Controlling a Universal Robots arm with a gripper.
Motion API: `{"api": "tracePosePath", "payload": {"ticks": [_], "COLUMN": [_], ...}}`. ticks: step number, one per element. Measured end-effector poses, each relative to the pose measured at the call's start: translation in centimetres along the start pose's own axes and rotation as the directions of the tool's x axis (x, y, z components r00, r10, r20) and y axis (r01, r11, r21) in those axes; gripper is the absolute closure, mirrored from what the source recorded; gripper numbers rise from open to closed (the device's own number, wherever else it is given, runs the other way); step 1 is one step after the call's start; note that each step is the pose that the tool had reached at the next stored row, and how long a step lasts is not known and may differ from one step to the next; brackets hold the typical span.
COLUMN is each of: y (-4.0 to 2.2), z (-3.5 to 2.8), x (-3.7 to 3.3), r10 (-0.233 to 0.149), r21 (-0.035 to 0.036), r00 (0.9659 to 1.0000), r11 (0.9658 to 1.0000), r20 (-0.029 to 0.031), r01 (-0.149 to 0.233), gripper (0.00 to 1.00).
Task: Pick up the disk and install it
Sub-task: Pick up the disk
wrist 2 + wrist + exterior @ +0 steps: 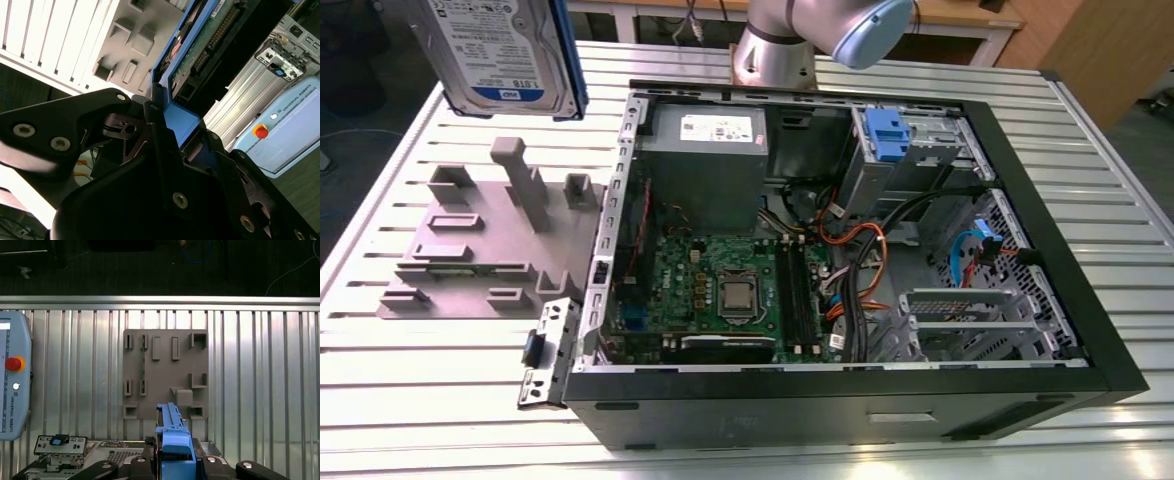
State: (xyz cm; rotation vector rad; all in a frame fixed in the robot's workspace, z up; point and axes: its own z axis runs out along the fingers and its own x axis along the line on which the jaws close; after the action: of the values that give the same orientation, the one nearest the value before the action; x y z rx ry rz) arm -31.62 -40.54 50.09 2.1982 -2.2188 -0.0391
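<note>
Disk (507, 50) hangs upright in the air above the grey holder (487, 235), beside the open computer case (854, 400) (label side visible). Gripper (175, 460) is clamped on its blue frame edge, which apparently keeps it clear of the holder's posts.

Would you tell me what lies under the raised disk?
Beneath the disk, the first wrist view shows the grey fixture plate on the slatted table; the disk's blue frame hides a strip of that plate.

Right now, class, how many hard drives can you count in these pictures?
1: the disk, held in the claw above the grey fixture at the exterior view's left. Others may be hidden inside the computer case.
</note>
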Motion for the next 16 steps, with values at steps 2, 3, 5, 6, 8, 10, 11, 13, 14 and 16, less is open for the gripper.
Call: {"api": "tracePosePath", "payload": {"ticks": [2,3,5,6,8,10,11,13,14,16], "y": [0.0,-0.02,-0.03,-0.04,-0.06,-0.08,-0.11,-0.19,-0.28,-0.46], "z": [0.0,0.0,-0.01,-0.01,-0.01,-0.01,-0.01,-0.01,-0.01,-0.02], "x": [0.0,0.02,0.15,0.27,0.56,0.82,0.93,1.06,1.09,1.14], "r10": [0.0,0.0,0.0,0.0,0.0,0.0,0.0,0.0,0.0,0.0], "r21": [-0.0001,-0.0001,-0.0001,-0.0001,-0.0001,0.0,0.0,0.0,0.0001,0.0], "r00": [1.0,1.0,1.0,1.0,1.0,1.0,1.0,1.0,1.0,1.0], "r11": [1.0,1.0,1.0,1.0,1.0,1.0,1.0,1.0,1.0,1.0], "r20": [-0.0001,0.0,-0.0001,-0.0001,-0.0001,0.0,0.0,0.0,0.0001,0.0], "r01": [0.0,0.0,0.0,0.0,0.0,0.0,0.0,0.0,0.0,0.0], "gripper": [0.63,0.63,0.63,0.63,0.63,0.63,0.63,0.63,0.63,0.63]}}
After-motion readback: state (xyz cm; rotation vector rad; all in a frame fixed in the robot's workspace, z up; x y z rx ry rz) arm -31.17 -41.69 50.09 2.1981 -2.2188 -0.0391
